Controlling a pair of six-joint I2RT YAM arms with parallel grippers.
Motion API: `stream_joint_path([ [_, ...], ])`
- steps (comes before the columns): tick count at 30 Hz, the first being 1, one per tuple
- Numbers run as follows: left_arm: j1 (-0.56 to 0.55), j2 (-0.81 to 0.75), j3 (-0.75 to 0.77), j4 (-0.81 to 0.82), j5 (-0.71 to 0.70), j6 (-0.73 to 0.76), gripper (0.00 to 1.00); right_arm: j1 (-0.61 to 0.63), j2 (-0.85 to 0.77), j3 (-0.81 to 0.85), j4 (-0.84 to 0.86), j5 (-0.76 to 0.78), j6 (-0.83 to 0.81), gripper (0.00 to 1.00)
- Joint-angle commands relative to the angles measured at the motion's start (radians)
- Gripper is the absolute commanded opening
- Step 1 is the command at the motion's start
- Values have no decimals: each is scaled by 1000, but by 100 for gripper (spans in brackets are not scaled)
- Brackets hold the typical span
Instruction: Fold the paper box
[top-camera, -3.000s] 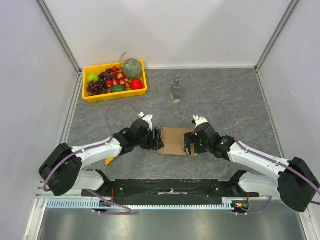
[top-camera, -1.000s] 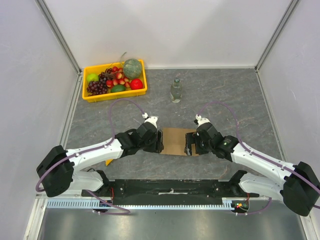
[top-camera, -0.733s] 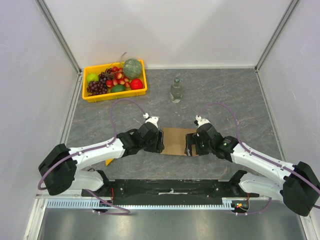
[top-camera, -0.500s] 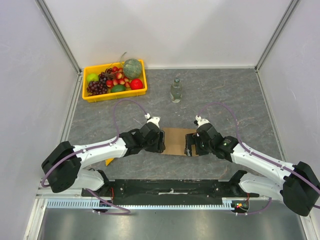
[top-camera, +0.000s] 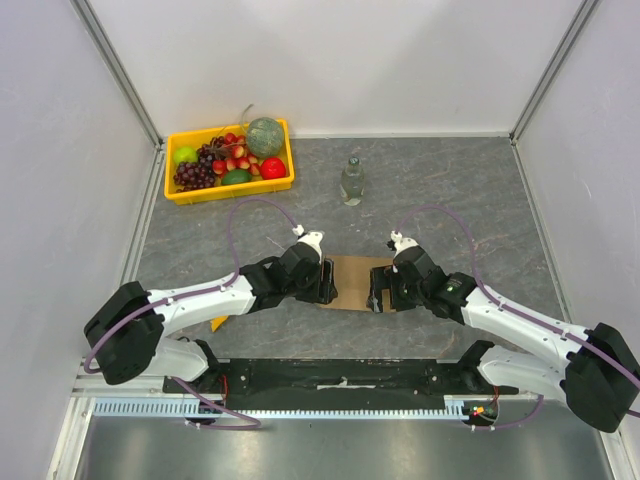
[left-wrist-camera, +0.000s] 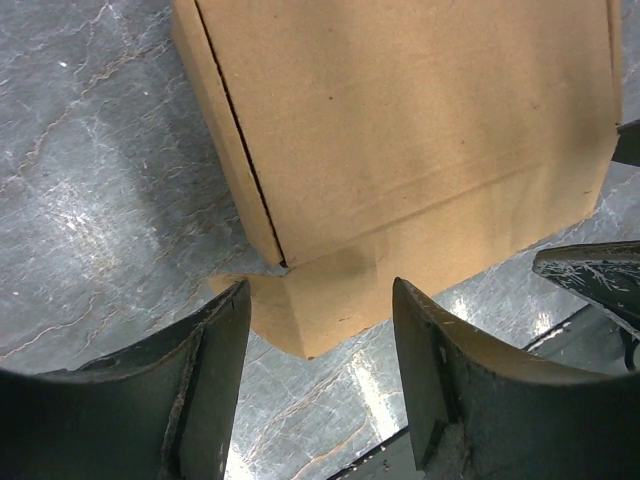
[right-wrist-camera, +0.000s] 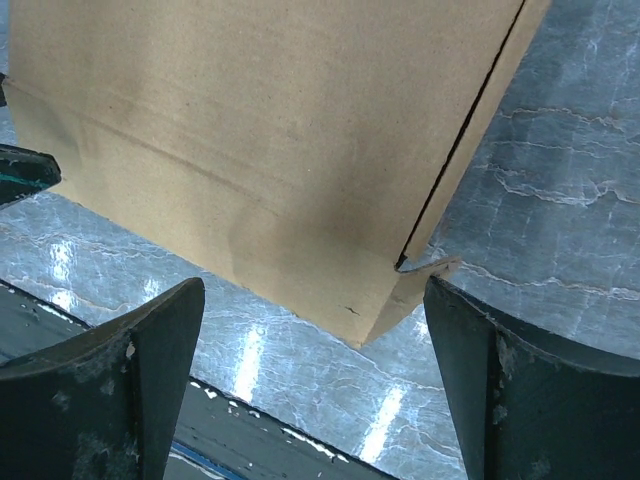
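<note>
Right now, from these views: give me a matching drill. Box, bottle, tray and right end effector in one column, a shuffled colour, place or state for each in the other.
Column one
1. box
2. bottle
3. tray
4. right end effector

Column two
A. yellow, far left corner, holds fruit
B. brown, lying flat
C. clear, standing upright
D. open, straddling a corner of the cardboard

Pairs: 1-B, 2-C, 3-A, 4-D
</note>
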Motion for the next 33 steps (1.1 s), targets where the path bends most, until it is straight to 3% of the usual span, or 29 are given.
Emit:
stream_joint_path([
  [1, -6, 8, 2, 63, 30, -32, 65, -2, -1, -16, 40, -14, 22, 98],
  [17, -6, 13, -18, 91, 67, -45, 64, -2, 4, -39, 85, -57, 50, 96],
  [33, -5, 18, -35, 98, 64, -34, 56, -2, 1, -53, 94, -39, 42, 89],
])
